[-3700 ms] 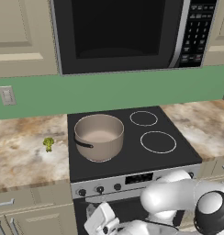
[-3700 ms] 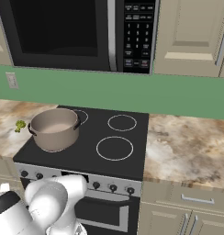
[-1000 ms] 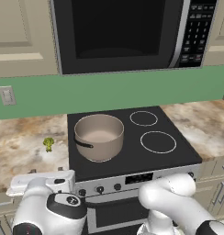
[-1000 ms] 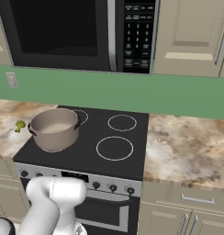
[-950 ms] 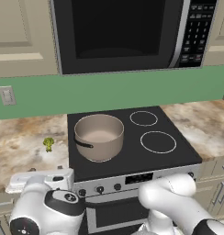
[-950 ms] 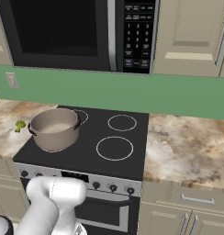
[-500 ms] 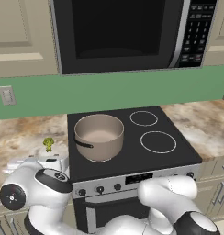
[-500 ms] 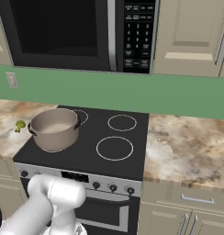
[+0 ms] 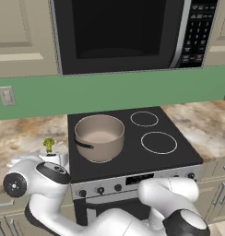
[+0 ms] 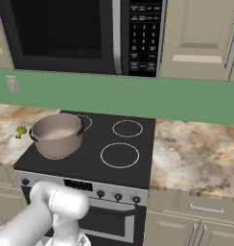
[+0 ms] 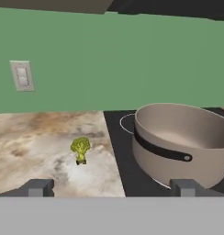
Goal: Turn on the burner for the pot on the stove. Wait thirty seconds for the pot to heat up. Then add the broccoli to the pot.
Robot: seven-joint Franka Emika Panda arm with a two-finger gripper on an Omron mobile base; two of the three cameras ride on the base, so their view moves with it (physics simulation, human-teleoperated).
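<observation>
The beige pot [image 9: 99,136] with dark loop handles stands on the front left ring of the black glass stove [image 9: 133,159]. It appears again in the right base view as pot [image 10: 56,134] on stove [image 10: 90,161]. The tiny green broccoli [image 9: 49,144] lies on the marble counter just left of the stove, broccoli [image 10: 21,130]. In the hand view my gripper [image 11: 113,188] is open, low at the counter's front edge. The broccoli [image 11: 80,149] lies ahead, nearer the left fingertip, and the pot [image 11: 178,142] is on the right. Nothing is between the fingers.
Small black knobs [image 9: 100,189] line the stove's silver front panel. A black microwave [image 9: 123,32] hangs above the stove. A wall switch plate [image 11: 22,75] sits on the green backsplash. My own arm [image 9: 36,182] curls in front of the counter, left of the oven door.
The arm has swung from in front of the oven door to the left and up, to the counter edge near the broccoli. The gripper stays open; pot and broccoli have not moved.
</observation>
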